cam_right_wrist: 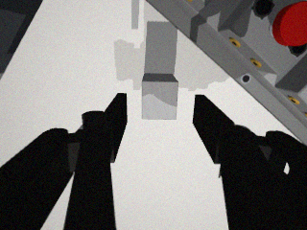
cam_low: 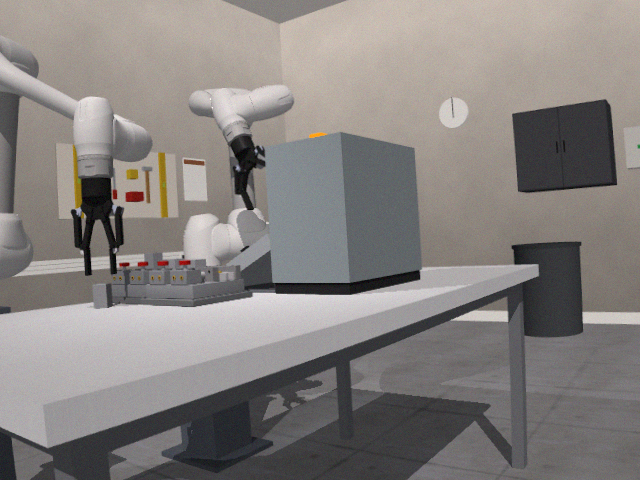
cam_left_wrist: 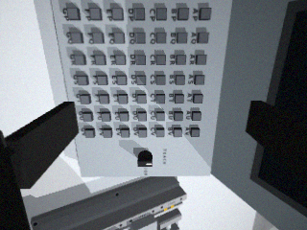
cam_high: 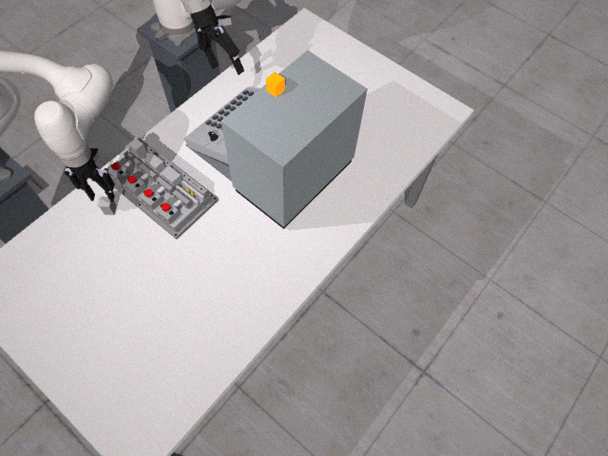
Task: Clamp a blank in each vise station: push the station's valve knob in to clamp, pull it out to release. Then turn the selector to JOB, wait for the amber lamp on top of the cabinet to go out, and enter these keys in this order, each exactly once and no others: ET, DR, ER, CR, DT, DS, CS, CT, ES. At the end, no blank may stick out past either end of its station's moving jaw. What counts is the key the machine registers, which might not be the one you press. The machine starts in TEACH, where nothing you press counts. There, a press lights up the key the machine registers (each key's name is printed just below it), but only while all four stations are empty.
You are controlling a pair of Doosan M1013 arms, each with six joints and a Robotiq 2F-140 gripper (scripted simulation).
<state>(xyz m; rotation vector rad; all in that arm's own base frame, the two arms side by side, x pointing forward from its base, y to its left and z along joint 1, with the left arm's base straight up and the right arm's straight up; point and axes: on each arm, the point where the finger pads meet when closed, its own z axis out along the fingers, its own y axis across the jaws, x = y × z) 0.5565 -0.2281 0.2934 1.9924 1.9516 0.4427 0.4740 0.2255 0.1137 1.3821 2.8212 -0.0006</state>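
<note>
The right hand (cam_high: 102, 197) (cam_low: 100, 273) (cam_right_wrist: 160, 108) is above the table (cam_high: 147, 313) (cam_low: 289, 335) (cam_right_wrist: 168, 196), pointing down over a small gray block (cam_high: 106, 204) (cam_low: 102, 295) (cam_right_wrist: 159, 98). Its fingers are partly open — a moderate gap, with nothing held between them. In the right wrist view the block shows between the two fingertips, and a strip of white shows on each side of it. The block sits on the table just beside the vise fixture (cam_high: 178, 233) (cam_low: 193, 299) (cam_right_wrist: 284, 124), outside its edge.

The fixture carries four red knobs in a row; the one at the end away from the cabinet's keyboard side is hard to rank, but a red knob (cam_high: 165, 206) (cam_low: 184, 262) stands at one end of the row. Gray blocks and rails lie behind the knobs, with two small yellow parts among them.

The left hand (cam_high: 225, 69) (cam_left_wrist: 162, 117) is wide open and holds nothing, up near the keyboard (cam_high: 199, 141) (cam_left_wrist: 107, 160). Its wrist view looks onto the rows of keys and the black selector (cam_high: 212, 136) (cam_left_wrist: 145, 158), with TEACH printed beside it. The big gray cabinet (cam_high: 294, 118) (cam_low: 341, 217) stands on the table next to the keyboard, and the lamp (cam_high: 275, 85) (cam_low: 317, 135) on top is bright amber.
</note>
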